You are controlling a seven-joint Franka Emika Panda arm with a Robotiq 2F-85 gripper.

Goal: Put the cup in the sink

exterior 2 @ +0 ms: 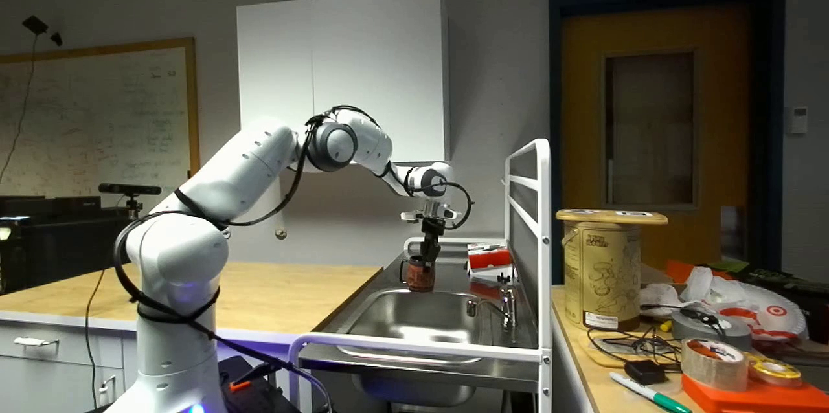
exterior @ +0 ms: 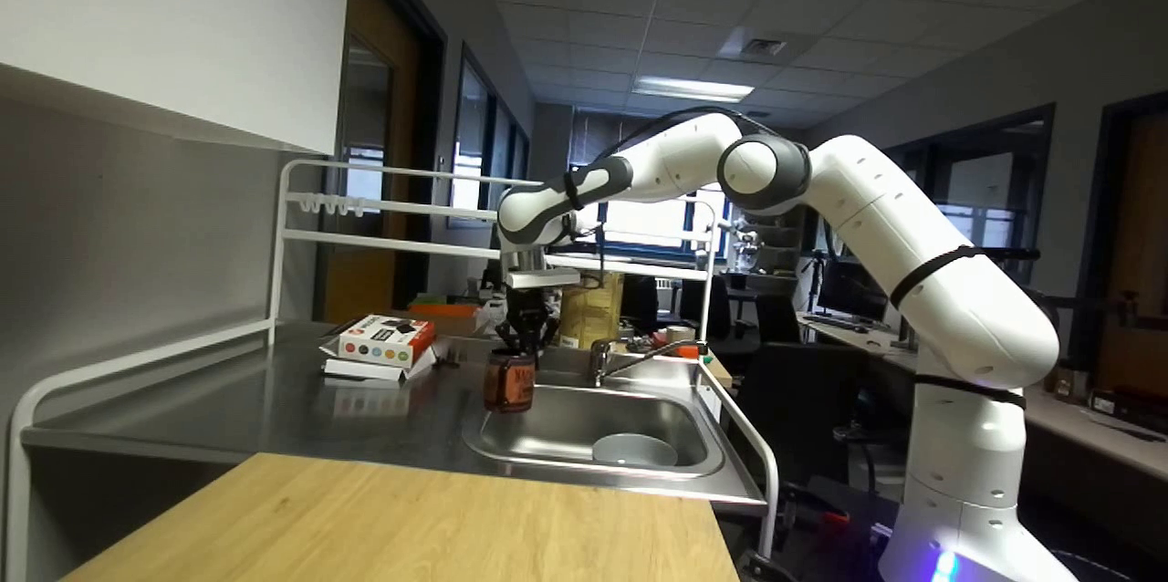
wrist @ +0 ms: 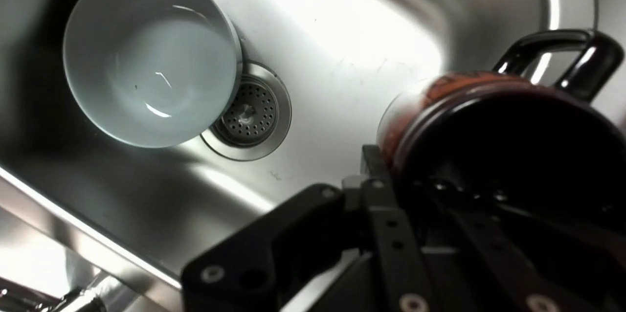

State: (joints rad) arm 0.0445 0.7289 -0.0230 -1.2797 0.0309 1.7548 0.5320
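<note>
Black and two-fingered in the wrist view's foreground, the gripper [wrist: 408, 180] is clamped on the wall of a round, black-handled orange-and-brown mug [exterior: 509, 384], held roughly upright above one end of the rectangular stainless-steel sink [exterior: 584, 422], so grasping seems done, with lowering and release left.

Orange-brown cup [exterior 2: 421, 277], black-handled, upright, held over one end of round-cornered steel sink [exterior 2: 414, 317].
</note>
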